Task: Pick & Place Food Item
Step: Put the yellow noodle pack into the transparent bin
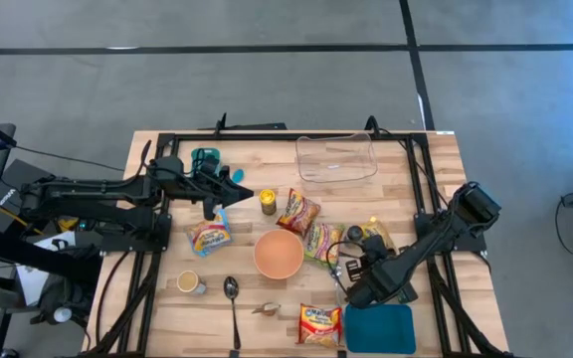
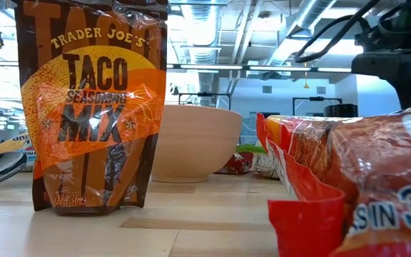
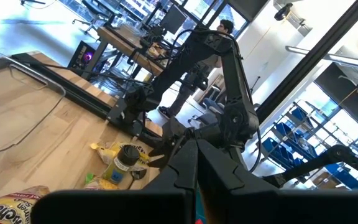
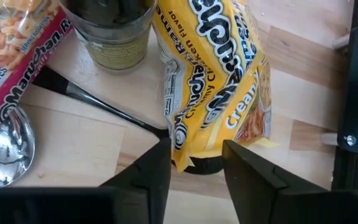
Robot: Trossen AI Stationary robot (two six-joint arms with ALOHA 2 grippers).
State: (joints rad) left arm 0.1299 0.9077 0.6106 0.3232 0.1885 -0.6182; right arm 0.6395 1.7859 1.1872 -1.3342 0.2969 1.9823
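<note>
So the right claw (image 4: 196, 163) sits open around the yellow noodle pack (image 4: 219, 81) well right of the bowl (image 1: 279, 254), not lifted yet; the left claw (image 1: 235, 195) waits clenched.

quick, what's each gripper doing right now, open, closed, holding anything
Left gripper: shut, holding nothing, over the table's left side.
Right gripper: open, fingers either side of the yellow ramen packet; no firm grip visible.

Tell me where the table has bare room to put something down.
Bare wood lies between the clear container and the yellow jar, and left of the cup. Around the bowl the noodle packets crowd the table.
</note>
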